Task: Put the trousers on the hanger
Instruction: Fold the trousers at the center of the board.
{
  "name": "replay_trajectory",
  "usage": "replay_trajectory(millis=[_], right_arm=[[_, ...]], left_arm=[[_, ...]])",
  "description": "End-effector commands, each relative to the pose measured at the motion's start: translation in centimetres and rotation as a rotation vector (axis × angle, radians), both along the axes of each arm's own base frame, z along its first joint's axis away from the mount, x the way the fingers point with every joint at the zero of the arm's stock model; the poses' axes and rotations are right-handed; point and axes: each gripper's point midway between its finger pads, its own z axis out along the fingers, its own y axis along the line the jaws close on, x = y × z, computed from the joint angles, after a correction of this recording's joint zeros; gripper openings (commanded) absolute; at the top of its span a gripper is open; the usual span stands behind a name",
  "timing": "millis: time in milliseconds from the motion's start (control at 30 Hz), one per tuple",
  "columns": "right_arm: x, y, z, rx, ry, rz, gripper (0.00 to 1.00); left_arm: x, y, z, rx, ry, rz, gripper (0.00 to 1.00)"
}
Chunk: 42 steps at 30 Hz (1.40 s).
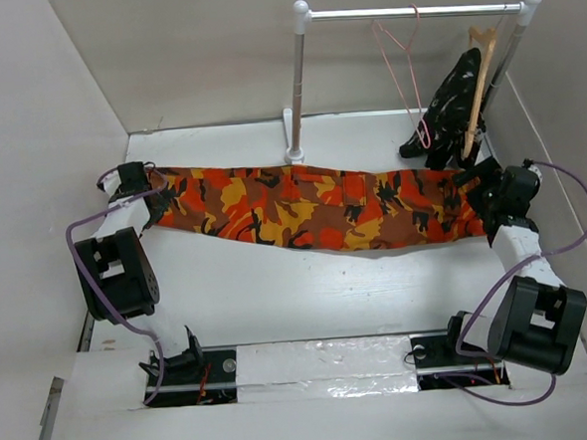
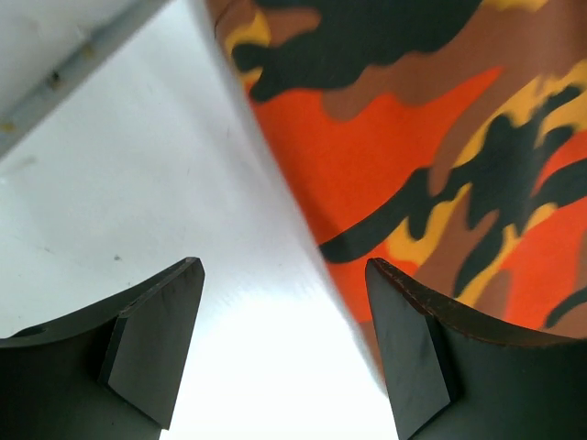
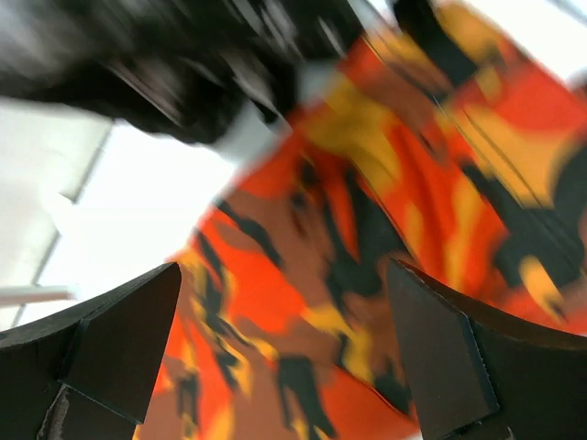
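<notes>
The orange camouflage trousers lie flat across the white table from left to right. The thin pink wire hanger hangs by its hook on the rail at the back right. My left gripper is at the trousers' left end; in the left wrist view it is open over bare table, with the trousers just beside its right finger. My right gripper is at the trousers' right end; in the right wrist view it is open above the blurred trousers, holding nothing.
A white rail stand rises at the back centre. A light-brown wooden hanger carrying a black-and-white patterned garment hangs at the rail's right end, close to my right gripper. White walls enclose the table on the left, back and right.
</notes>
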Motion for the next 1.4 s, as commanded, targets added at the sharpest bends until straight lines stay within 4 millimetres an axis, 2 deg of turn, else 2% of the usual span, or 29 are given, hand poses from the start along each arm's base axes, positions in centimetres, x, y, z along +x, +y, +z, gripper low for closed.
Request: replay_trajectory(millis=[0,33,67,100,133,167,200,333,400,467,500,600,633,700,767,800,833,900,933,1000,1067,1100,1167,1200,1233,1267,1300,1333,1367], right_arm=[[-1.4,-0.8,-0.5,-0.038,-0.012,-0.035,0.99],[-2.1,-1.0,-0.4,-0.043,-0.014,-0.049,0.99],[-2.6,-1.6,-0.7,-0.046,-0.01,-0.074,0.99],[-3.5,-2.0,-1.9,-0.049,0.014,-0.103,0.99],[-4.2,-2.5,-1.8,-0.057,0.01,-0.127,0.99],[-4.8,-2.9,-2.3,-0.058,0.018,-0.147,0.99],[-5.3,-3.3,-2.9,-0.057,0.028,-0.166,0.98],[-7.6,-4.3,-6.4,-0.029,0.1,-0.213,0.96],[-8.0,-5.0,-8.0,-0.002,0.122,-0.237,0.95],[-7.5,-4.8,-8.7,0.023,0.123,-0.208,0.94],[-7.4,-4.4,-9.6,0.055,0.165,-0.187,0.93],[-6.0,-4.6,-9.0,0.093,0.142,-0.172,0.87],[-5.8,-4.6,-9.6,0.11,0.164,-0.168,0.85],[-4.9,-5.0,-9.6,0.132,0.154,-0.177,0.8],[-4.4,-5.2,-9.8,0.15,0.169,-0.177,0.58],[-4.2,-5.3,-9.5,0.146,0.162,-0.175,0.4],[-4.1,-5.3,-9.2,0.144,0.148,-0.173,0.13],[-4.3,-5.3,-9.1,0.137,0.143,-0.179,0.0],[-4.7,-5.1,-9.3,0.136,0.151,-0.18,0.0],[-5.3,-5.3,-8.4,0.114,0.124,-0.196,0.0],[-6.7,-5.1,-8.8,0.104,0.131,-0.216,0.0],[-7.0,-4.9,-7.6,0.083,0.094,-0.217,0.0],[-8.6,-4.9,-7.8,0.08,0.094,-0.239,0.0],[-9.1,-5.0,-7.5,0.071,0.082,-0.244,0.0],[-9.9,-5.3,-6.3,0.051,0.055,-0.26,0.0],[-10.5,-5.4,-6.1,0.033,0.054,-0.258,0.0],[-11.5,-5.0,-6.4,0.045,0.09,-0.254,0.0],[-12.0,-5.0,-5.0,-0.01,0.059,-0.243,0.0],[-12.8,-5.3,-4.5,-0.031,0.055,-0.259,0.0]], left_arm=[[0.4,-0.9,1.2,-0.056,-0.07,-0.032,0.7],[0.5,-1.7,1.0,-0.06,-0.066,-0.052,0.7],[0.6,-1.7,0.9,-0.058,-0.065,-0.054,0.7],[0.7,-2.3,0.2,-0.062,-0.044,-0.073,0.7],[0.6,-2.3,-0.6,-0.066,-0.018,-0.07,0.7],[0.9,-2.3,-0.4,-0.067,-0.025,-0.071,0.7],[0.8,-2.6,-1.4,-0.087,-0.001,-0.074,0.7],[1.2,-2.5,-2.2,-0.091,0.015,-0.073,0.7],[1.4,-2.5,-2.8,-0.095,0.025,-0.074,0.7],[1.9,-2.4,-2.8,-0.095,0.024,-0.079,0.7],[1.8,-2.4,-3.4,-0.097,0.044,-0.077,0.7],[2.3,-2.2,-3.8,-0.094,0.055,-0.073,0.7],[2.5,-2.2,-3.9,-0.099,0.055,-0.074,0.7],[3.1,-2.3,-3.9,-0.106,0.044,-0.077,0.67],[3.6,-2.4,-3.9,-0.114,0.035,-0.085,0.61],[3.7,-2.5,-4.2,-0.118,0.038,-0.087,0.58],[4.0,-2.8,-4.2,-0.117,0.037,-0.098,0.43],[3.9,-2.6,-4.3,-0.108,0.052,-0.1,0.12],[3.9,-2.2,-4.1,-0.089,0.059,-0.091,0.0],[3.2,-1.7,-3.3,-0.054,0.074,-0.082,0.0],[2.0,-0.6,-2.7,0.01,0.097,-0.055,0.0],[1.4,-0.2,-1.6,0.038,0.088,-0.044,0.0],[-0.7,0.5,-1.5,0.089,0.123,-0.017,0.0],[-1.5,0.6,-0.5,0.106,0.119,-0.006,0.0],[-2.4,1.0,-0.2,0.131,0.131,0.011,0.0],[-3.4,0.9,-0.3,0.134,0.15,0.014,0.0],[-4.3,1.4,1.0,0.153,0.135,0.032,0.0],[-5.6,1.6,0.7,0.157,0.151,0.041,0.0],[-6.2,1.6,1.0,0.165,0.143,0.04,0.0]])
